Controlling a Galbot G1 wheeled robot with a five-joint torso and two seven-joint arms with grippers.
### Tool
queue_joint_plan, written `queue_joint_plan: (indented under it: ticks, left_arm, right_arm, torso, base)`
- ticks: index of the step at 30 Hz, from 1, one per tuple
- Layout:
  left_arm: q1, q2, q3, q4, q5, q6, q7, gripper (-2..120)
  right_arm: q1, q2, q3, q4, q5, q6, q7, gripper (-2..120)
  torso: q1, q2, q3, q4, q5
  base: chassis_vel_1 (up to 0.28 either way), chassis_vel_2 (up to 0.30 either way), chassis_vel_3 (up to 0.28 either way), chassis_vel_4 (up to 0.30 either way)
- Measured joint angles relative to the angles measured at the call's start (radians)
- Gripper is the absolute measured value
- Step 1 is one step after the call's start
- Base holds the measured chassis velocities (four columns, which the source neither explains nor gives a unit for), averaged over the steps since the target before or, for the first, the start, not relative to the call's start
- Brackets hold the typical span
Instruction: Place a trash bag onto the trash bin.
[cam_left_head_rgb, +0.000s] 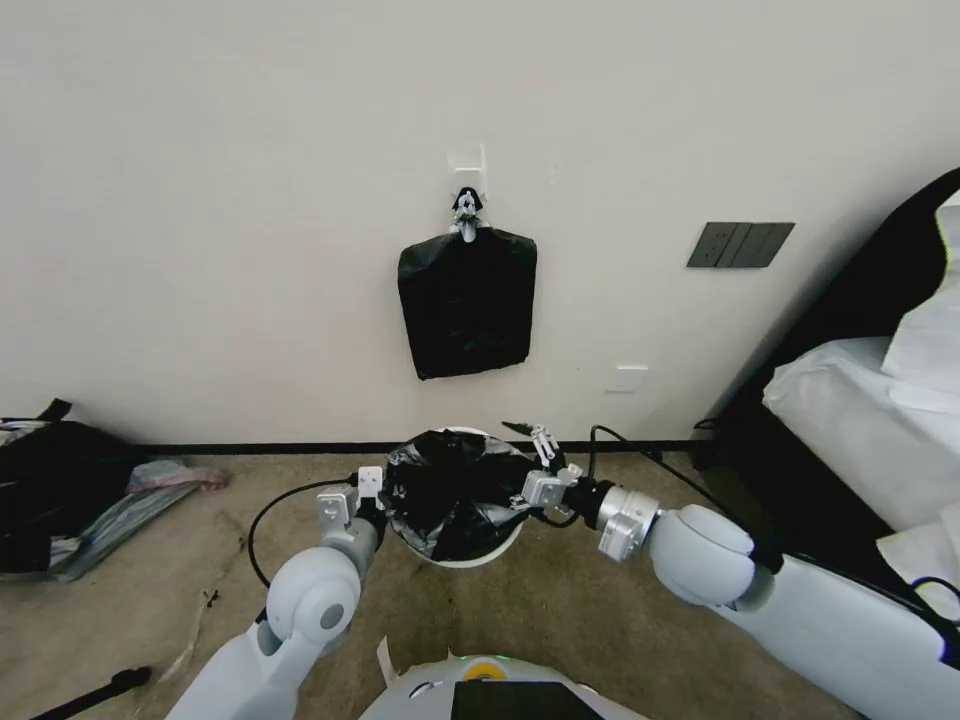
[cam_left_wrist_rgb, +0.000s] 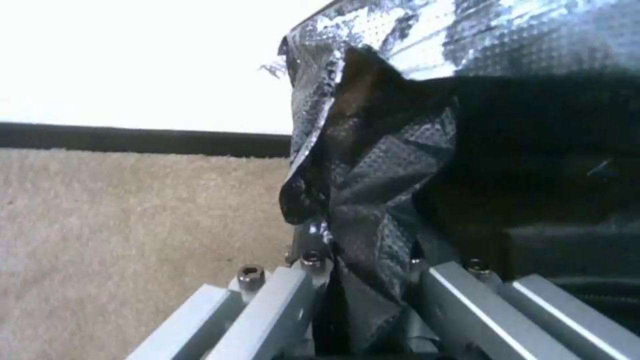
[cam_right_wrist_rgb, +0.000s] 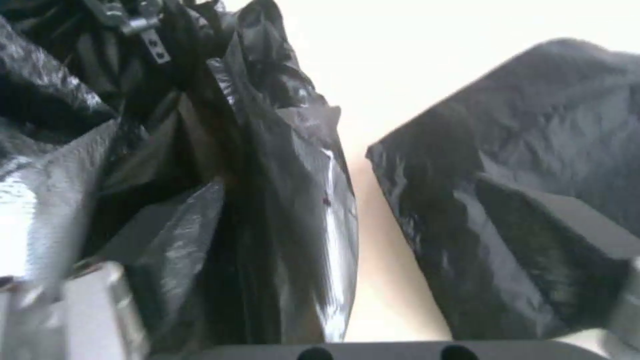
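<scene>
The white trash bin (cam_left_head_rgb: 478, 560) stands on the carpet close to the wall, straight ahead of me. The wrinkly black trash bag (cam_left_head_rgb: 452, 490) lies bunched in and over its mouth, covering most of the rim. My left gripper (cam_left_head_rgb: 377, 492) is at the bin's left edge, shut on a fold of the bag (cam_left_wrist_rgb: 373, 200), with the film pinched between its fingers (cam_left_wrist_rgb: 293, 285). At the bin's right edge my right gripper (cam_left_head_rgb: 532, 465) stands open. The bag's film (cam_right_wrist_rgb: 267, 200) hangs beside one of its fingers (cam_right_wrist_rgb: 100, 305).
A flat black bundle (cam_left_head_rgb: 467, 300) hangs from a wall hook just above and behind the bin, also seen as bundle (cam_right_wrist_rgb: 533, 175). A bed (cam_left_head_rgb: 860, 420) stands at the right. A dark bag and clutter (cam_left_head_rgb: 60, 490) lie on the floor at the left.
</scene>
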Motion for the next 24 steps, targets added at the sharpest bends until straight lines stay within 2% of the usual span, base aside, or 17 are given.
queue_joint_plan:
  ticks: [2, 4, 6, 10, 12, 14, 16, 18, 21, 24]
  left_arm:
    - [0.003, 0.002, 0.002, -0.003, 0.007, 0.002, 0.005, 1]
    - [0.009, 0.009, 0.01, -0.013, 0.018, 0.005, 0.014, 1]
    - [0.011, 0.011, 0.013, -0.016, 0.02, 0.005, 0.016, 1]
    - [0.014, 0.022, 0.021, -0.027, 0.019, 0.005, 0.02, 1]
    - [0.013, 0.025, 0.021, -0.028, 0.019, 0.005, 0.021, 1]
    - [0.014, 0.03, 0.022, -0.031, 0.018, 0.007, 0.022, 1]
    - [0.022, 0.032, 0.022, -0.037, 0.019, 0.01, 0.028, 1]
    - [0.026, 0.032, 0.022, -0.041, 0.02, 0.011, 0.032, 1]
    - [0.041, 0.032, 0.027, -0.047, 0.045, 0.012, 0.054, 1]
    - [0.047, 0.033, 0.029, -0.048, 0.059, 0.012, 0.068, 1]
  right_arm:
    - [0.001, 0.0, -0.003, -0.004, -0.024, 0.015, 0.0, 88]
    - [0.008, -0.002, -0.01, -0.012, -0.087, 0.048, -0.005, 76]
    - [0.014, -0.006, -0.021, -0.015, -0.115, 0.061, -0.009, 73]
    - [0.044, -0.023, -0.074, -0.026, -0.216, 0.117, -0.015, 55]
    - [0.048, -0.024, -0.079, -0.028, -0.231, 0.13, -0.015, 52]
    - [0.054, -0.025, -0.082, -0.032, -0.271, 0.174, -0.015, 41]
    - [0.055, -0.028, -0.078, -0.034, -0.287, 0.193, -0.016, 33]
    - [0.055, -0.029, -0.074, -0.036, -0.29, 0.197, -0.016, 30]
    - [0.051, -0.03, -0.06, -0.04, -0.284, 0.204, -0.016, 15]
    - [0.045, -0.03, -0.051, -0.04, -0.267, 0.204, -0.016, 8]
  torso:
    - [0.0, 0.0, 0.0, 0.0, 0.0]
    - [0.0, 0.0, 0.0, 0.0, -0.0001]
    - [0.0, 0.0, 0.0, 0.0, 0.0]
    - [0.0, 0.0, 0.0, 0.0, 0.0]
    - [0.0, 0.0, 0.0, 0.0, -0.0001]
    - [0.0, 0.0, 0.0, 0.0, -0.0001]
    - [0.0, 0.0, 0.0, 0.0, 0.0]
    - [0.0, 0.0, 0.0, 0.0, -0.0001]
    - [0.0, 0.0, 0.0, 0.0, -0.0001]
    - [0.0, 0.0, 0.0, 0.0001, -0.0001]
  base:
    - [0.0, 0.0, 0.0, 0.0]
    - [0.0, 0.0, 0.0, 0.0]
    - [0.0, 0.0, 0.0, 0.0]
    - [0.0, 0.0, 0.0, 0.0]
    - [0.0, 0.0, 0.0, 0.0]
    - [0.0, 0.0, 0.0, 0.0]
    - [0.0, 0.0, 0.0, 0.0]
    - [0.0, 0.0, 0.0, 0.0]
    - [0.0, 0.0, 0.0, 0.0]
    - [0.0, 0.0, 0.0, 0.0]
